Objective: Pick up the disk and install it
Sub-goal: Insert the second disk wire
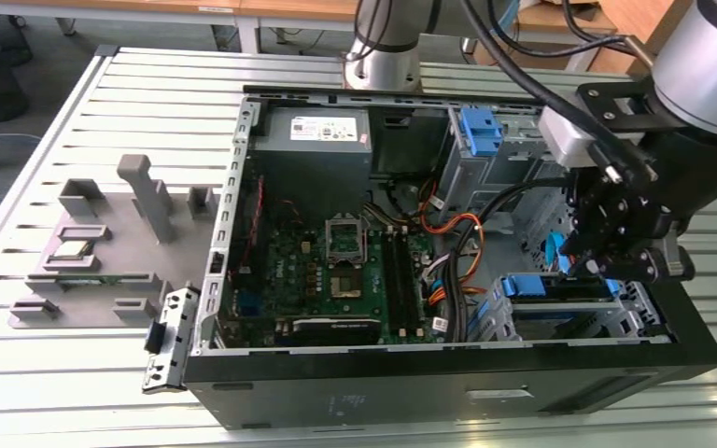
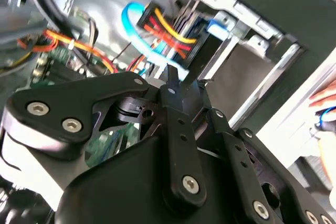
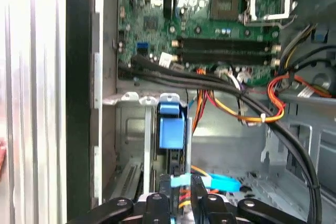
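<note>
**Three cameras around one open computer case**

The exterior view looks down from high and well back at the whole computer case [image 1: 458,373] on the slatted table [image 1: 72,373]. The first wrist view rides close above the case, facing the motherboard [image 3: 210,30] and orange cables [image 3: 273,98]. The second wrist view looks along the gripper [image 2: 181,85] from very near. Both wrist views share those cables.

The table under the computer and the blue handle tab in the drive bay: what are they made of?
The table looks like bare metal, probably aluminium: pale, matte, evenly slotted. The blue handle tab looks like moulded plastic: solid colour, smooth, slightly glossy, set against grey sheet metal.
</note>
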Available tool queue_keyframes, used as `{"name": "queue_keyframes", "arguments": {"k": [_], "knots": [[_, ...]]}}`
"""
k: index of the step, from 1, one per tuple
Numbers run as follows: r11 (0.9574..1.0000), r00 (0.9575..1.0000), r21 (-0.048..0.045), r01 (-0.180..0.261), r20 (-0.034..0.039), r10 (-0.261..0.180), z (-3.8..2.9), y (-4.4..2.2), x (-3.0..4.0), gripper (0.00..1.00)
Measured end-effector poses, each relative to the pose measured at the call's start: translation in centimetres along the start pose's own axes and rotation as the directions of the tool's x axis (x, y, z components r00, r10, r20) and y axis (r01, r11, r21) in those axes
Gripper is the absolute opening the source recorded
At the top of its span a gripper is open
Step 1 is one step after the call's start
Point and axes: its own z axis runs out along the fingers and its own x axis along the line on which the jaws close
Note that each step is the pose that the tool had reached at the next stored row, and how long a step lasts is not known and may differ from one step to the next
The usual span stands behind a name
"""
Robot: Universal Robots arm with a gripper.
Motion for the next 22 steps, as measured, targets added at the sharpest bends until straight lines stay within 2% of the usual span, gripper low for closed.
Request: {"name": "queue_keyframes", "arguments": {"k": [2,5,6,11,12,13,17,20,22], "knots": [[0.9993,1.0000,-0.0375,-0.001,0.0004,0.001,0.02,-0.09,0.00,0.30],[0.9959,1.0000,-0.0908,-0.002,0.0012,0.002,0.05,-0.23,0.01,0.30],[0.9947,1.0000,-0.1028,-0.002,0.0016,0.002,0.07,-0.24,0.00,0.30],[0.9946,1.0000,-0.1034,-0.002,0.0015,0.003,0.05,-0.23,0.01,0.30],[0.9947,1.0000,-0.1025,-0.002,0.0038,0.003,0.05,-0.22,0.01,0.30],[0.9950,1.0000,-0.1000,-0.002,0.0067,0.003,0.05,-0.19,0.01,0.30],[0.9964,0.9995,-0.0842,0.002,0.0302,0.000,0.05,-0.13,0.03,0.30],[0.9967,0.9993,-0.0815,0.003,0.0378,0.000,-0.04,-0.12,0.03,0.30],[0.9967,0.9992,-0.0811,0.003,0.0391,0.000,-0.28,-0.13,0.03,0.30]]}}
